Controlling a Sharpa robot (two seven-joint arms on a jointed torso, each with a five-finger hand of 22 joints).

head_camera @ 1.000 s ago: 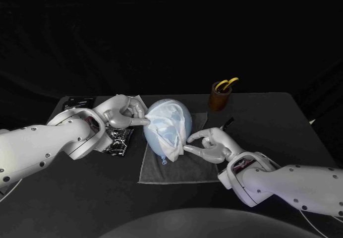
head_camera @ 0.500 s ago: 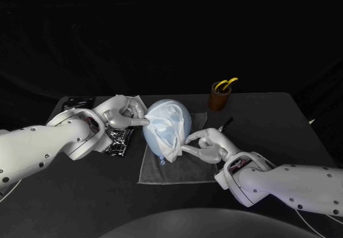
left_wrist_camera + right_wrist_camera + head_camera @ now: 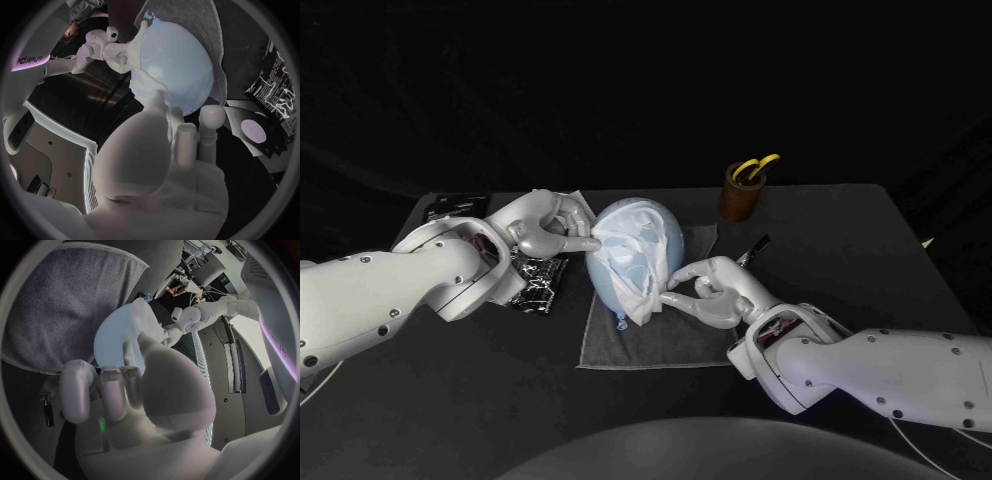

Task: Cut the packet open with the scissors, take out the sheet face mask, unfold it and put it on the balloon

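We judge the last step in hand: sheet mask (image 3: 643, 250) draped over the balloon (image 3: 606, 272) on its towel (image 3: 661, 345), right hand (image 3: 711, 295) pinching its lower edge, left hand (image 3: 545, 230) touching it, grip unclear to us — next, gentle smoothing.

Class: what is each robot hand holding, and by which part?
The sheet face mask: the left hand pinches its far-left edge, the right hand its near-right edge.

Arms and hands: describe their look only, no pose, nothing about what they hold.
Both the left arm and right arm are smooth white rounded shells dotted with small dark screws. Dark openings at the wrists show reddish wiring. The left hand and right hand are silver-grey, with thick round-tipped fingers and a textured palm.
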